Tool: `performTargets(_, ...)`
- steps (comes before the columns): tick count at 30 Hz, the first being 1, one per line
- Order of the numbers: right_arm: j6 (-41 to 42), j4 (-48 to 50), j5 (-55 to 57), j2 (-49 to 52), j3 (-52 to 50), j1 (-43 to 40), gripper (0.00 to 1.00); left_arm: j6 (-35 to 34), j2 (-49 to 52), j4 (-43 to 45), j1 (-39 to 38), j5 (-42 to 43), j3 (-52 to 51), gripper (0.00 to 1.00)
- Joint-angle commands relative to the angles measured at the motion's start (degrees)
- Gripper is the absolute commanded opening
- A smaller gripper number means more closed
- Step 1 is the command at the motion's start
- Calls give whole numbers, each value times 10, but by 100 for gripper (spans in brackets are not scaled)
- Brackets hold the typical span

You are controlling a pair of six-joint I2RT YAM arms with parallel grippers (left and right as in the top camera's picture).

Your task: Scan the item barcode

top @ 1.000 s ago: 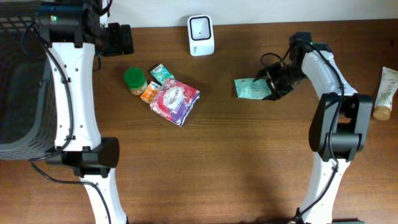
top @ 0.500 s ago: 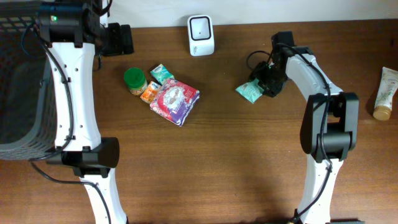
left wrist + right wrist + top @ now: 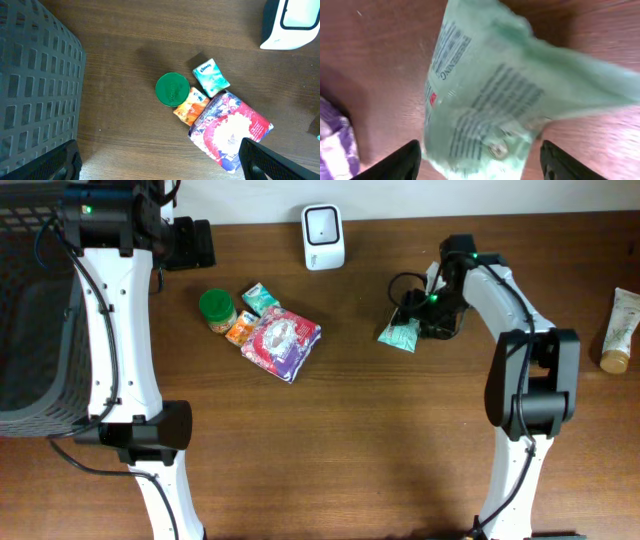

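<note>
Green packet (image 3: 400, 333) lies centre-right of overhead frame, betw. widely spread R gripper (image 3: 480, 154) jaws; can't tell if gripped. Needs firm pinch, then printed side twd scanner (image 3: 323, 223), top centre. L gripper (image 3: 157, 156) spread, empty.

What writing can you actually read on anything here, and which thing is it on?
"NING": the end of a sideways word on the green packet; its other lines of print are too blurred to read.
Small teal packet: a logo, too small to read.
Purple pouch, orange packet, tube: print unreadable.
White scanner: no text visible.
</note>
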Motion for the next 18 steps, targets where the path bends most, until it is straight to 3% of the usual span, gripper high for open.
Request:
performTargets(1, -9, -37, -11, -4, 64, -28, 73, 3, -6, -1, 0, -5, 7, 99)
performTargets(11, 15, 9, -71, 48, 49, -31, 75, 3, -6, -1, 0, -5, 7, 99)
performTargets(16, 20, 13, -41, 78, 48, -22, 74, 3, -6, -1, -2, -5, 7, 99)
performTargets(17, 20, 16, -35, 83, 48, -21, 60, 3, -6, -1, -2, -5, 7, 99)
performTargets(18, 20, 18, -34, 84, 48, -20, 53, 3, -6, -1, -2, -5, 7, 99)
